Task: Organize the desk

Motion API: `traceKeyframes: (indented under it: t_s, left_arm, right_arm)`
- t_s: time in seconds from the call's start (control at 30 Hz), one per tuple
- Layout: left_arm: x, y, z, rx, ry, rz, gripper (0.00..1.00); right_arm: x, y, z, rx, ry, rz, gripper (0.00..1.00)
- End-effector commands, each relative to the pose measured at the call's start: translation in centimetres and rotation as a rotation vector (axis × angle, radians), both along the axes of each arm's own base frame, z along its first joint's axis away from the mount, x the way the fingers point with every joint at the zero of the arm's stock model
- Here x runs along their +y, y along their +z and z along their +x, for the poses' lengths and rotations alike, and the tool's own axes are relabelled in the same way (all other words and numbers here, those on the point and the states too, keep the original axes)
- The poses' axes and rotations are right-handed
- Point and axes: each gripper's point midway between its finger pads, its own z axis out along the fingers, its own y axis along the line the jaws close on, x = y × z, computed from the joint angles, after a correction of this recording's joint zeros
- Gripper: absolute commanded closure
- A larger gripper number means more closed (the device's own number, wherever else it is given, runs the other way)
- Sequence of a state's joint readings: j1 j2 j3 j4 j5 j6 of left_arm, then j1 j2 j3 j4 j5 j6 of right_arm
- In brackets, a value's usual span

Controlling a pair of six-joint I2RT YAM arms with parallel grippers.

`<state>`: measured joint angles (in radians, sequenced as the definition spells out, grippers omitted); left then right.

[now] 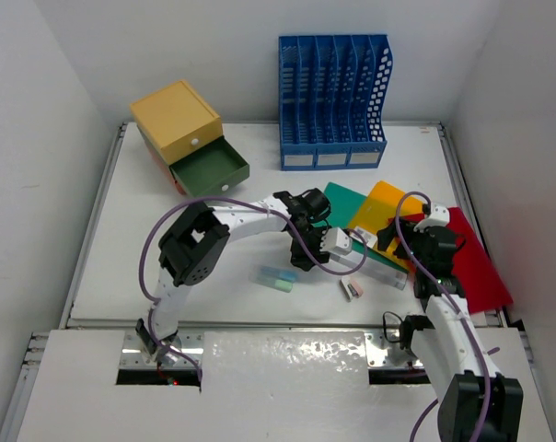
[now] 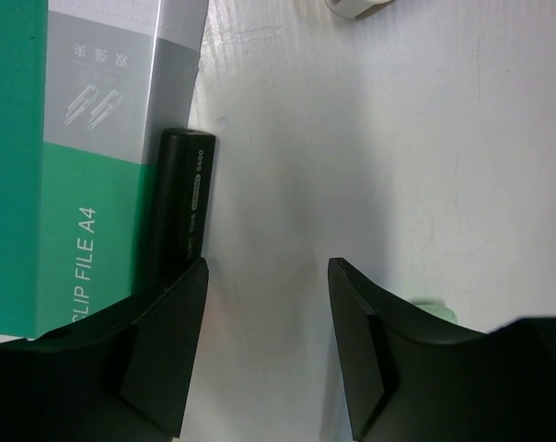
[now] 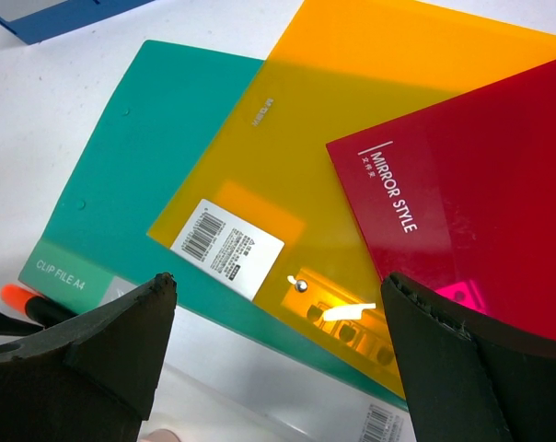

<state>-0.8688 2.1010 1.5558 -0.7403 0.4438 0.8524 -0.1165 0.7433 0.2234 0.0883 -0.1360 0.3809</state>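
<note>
Finding: the left claw (image 2: 269,276) hangs low over the middle of the large white flat desk (image 1: 121,230), which fills the floor of the white-walled enclosure. Its jaws stand moderately apart, with only bare desk between them.

A black cylindrical pen barrel (image 2: 184,203) lies just ahead of the claw, touching or just beside the edge of the green plastic clip-file folder (image 2: 39,184). Its long axis runs along that edge, in line with the claw's reach. The barrel sits in front of the folder-side finger, not in the gap. In my judgement a sideways shift toward the folder is needed first.

The left arm is the nearer one. It reaches from its near-left base across to centre, with the wrist turned down.

The right claw (image 3: 280,281) hovers wide and empty over the orange translucent folder (image 3: 352,138).
</note>
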Motion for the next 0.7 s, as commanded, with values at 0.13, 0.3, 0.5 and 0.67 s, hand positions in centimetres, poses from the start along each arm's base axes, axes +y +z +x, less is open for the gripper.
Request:
traceKeyframes:
  t_s: [0.13, 0.3, 0.5, 0.67]
  left_arm:
    - [-2.2, 6.0, 0.6, -0.049, -0.05, -0.147, 0.48]
    - [-2.2, 6.6, 1.4, -0.082, -0.032, -0.138, 0.48]
    - [-1.5, 3.9, 1.7, -0.048, -0.019, -0.067, 0.48]
    - [-1.6, 2.9, 2.6, -0.073, -0.005, -0.043, 0.49]
  right_arm:
    - [0.2, 0.9, 0.7, -0.048, 0.021, -0.003, 0.1]
    - [0.2, 1.0, 0.8, -0.051, 0.023, -0.002, 0.1]
    - [0.0, 1.1, 0.8, -0.054, 0.016, -0.011, 0.1]
    - [0.0, 1.1, 0.8, -0.053, 0.016, -0.013, 0.09]
